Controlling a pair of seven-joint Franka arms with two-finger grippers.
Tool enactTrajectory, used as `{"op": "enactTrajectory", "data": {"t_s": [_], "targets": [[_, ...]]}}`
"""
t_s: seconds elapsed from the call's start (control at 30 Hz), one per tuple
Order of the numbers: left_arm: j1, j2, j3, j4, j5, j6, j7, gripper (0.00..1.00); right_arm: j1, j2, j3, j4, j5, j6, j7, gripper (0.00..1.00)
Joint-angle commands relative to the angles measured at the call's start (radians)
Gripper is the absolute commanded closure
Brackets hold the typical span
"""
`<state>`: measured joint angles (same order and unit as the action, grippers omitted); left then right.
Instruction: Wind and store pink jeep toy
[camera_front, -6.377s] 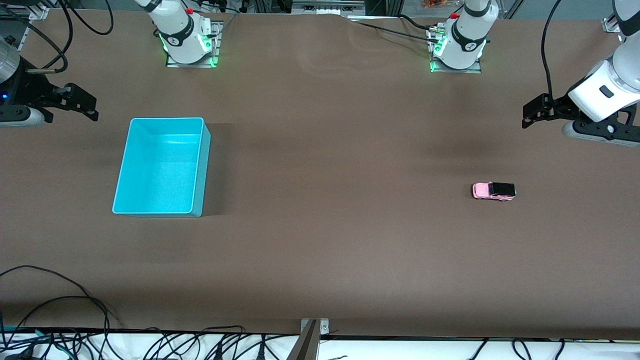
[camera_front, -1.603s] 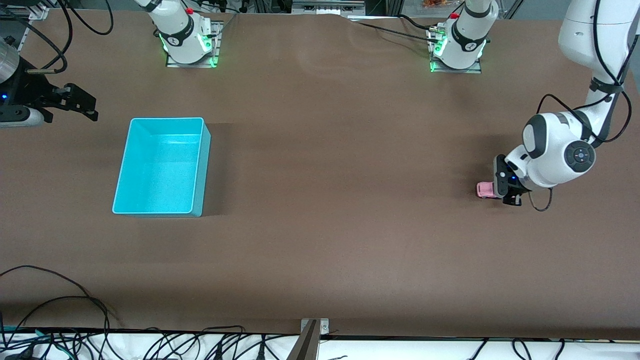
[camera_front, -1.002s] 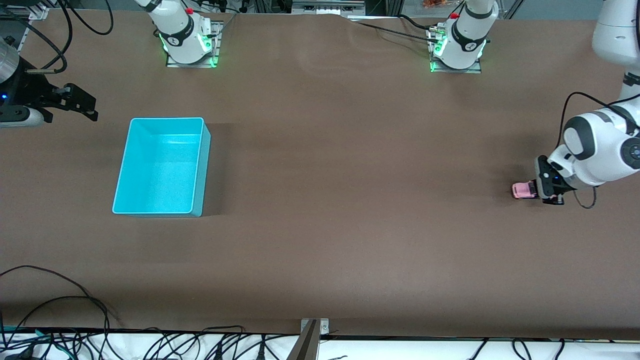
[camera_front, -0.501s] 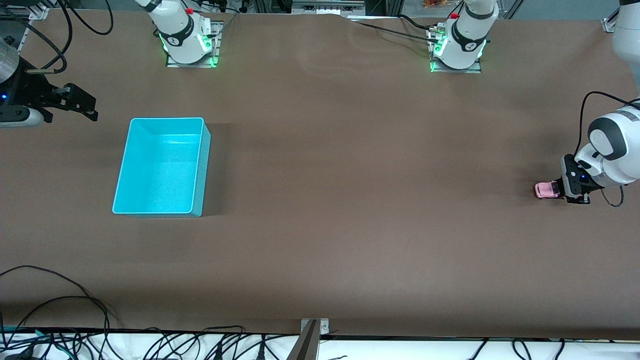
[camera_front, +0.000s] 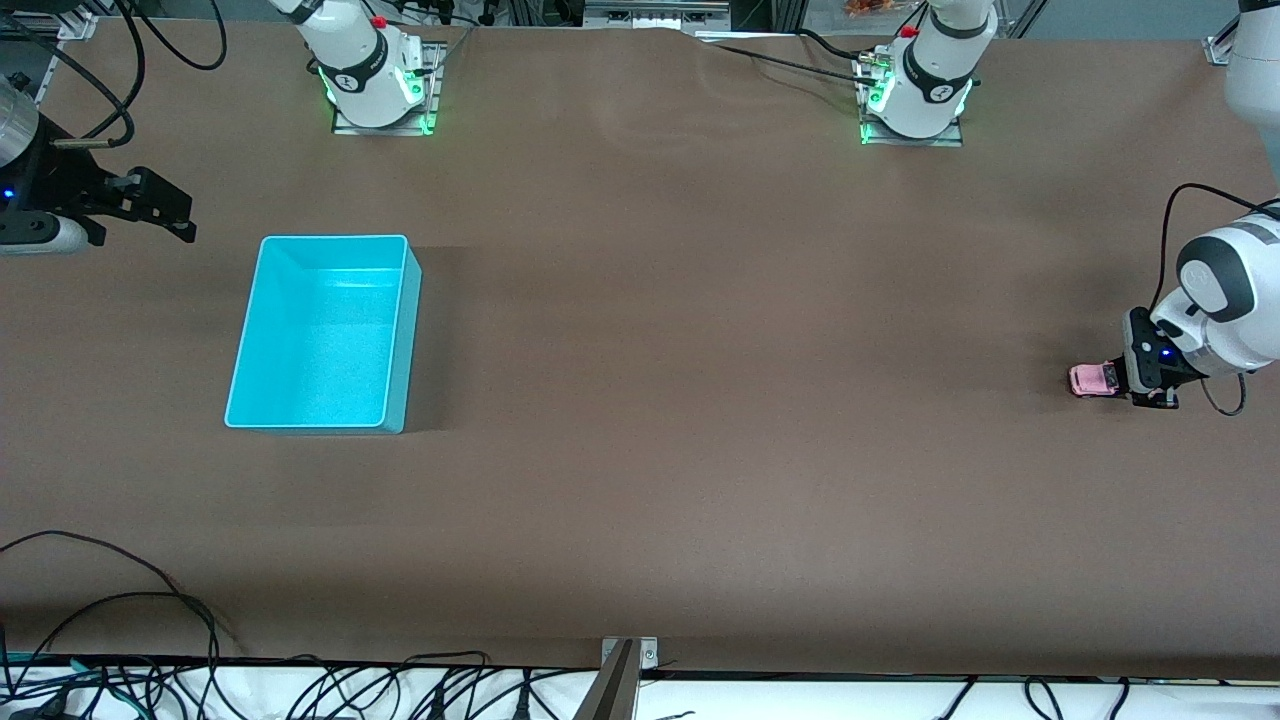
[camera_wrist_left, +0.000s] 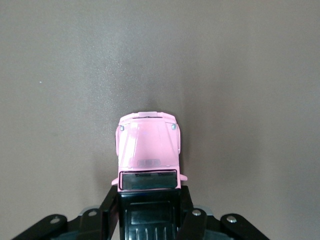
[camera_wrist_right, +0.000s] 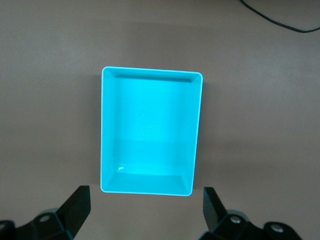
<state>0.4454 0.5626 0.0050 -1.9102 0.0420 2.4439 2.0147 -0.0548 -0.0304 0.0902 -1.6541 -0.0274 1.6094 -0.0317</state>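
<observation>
The pink jeep toy (camera_front: 1092, 380) sits on the worktop (camera_front: 700, 400) at 3 o'clock, pinched by the left end effector (camera_front: 1122, 378). At 9 o'clock, the turquoise bin (camera_front: 405, 330) holds nothing; the right end effector (camera_front: 170, 215) waits spread above the worktop beside it.

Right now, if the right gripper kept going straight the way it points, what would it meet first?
Probably the turquoise bin. The right gripper has its fingers open, and its wrist view frames the empty bin just ahead between them. How high it sits is unclear, so it might meet the near rim or the table.
</observation>
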Motion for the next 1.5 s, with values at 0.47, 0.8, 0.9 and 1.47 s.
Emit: {"op": "enactTrajectory", "data": {"t_s": [0.47,0.8,0.9,1.47], "targets": [[0.009,0.020,-0.030,0.046,0.002,-0.039,0.035,0.00,-0.010,0.001,0.003,0.007,0.009,-0.011,-0.007,0.00],[0.006,-0.062,-0.077,0.117,0.006,-0.270,-0.083,0.00,-0.008,0.001,0.003,0.007,0.009,-0.011,-0.007,0.00],[0.004,-0.078,-0.089,0.152,0.006,-0.356,-0.151,0.00,-0.008,0.001,0.003,0.007,0.009,-0.010,-0.007,0.00],[-0.005,-0.110,-0.276,0.416,0.018,-0.873,-0.551,0.00,-0.010,0.001,0.003,0.007,0.009,-0.009,-0.007,0.00]]}}
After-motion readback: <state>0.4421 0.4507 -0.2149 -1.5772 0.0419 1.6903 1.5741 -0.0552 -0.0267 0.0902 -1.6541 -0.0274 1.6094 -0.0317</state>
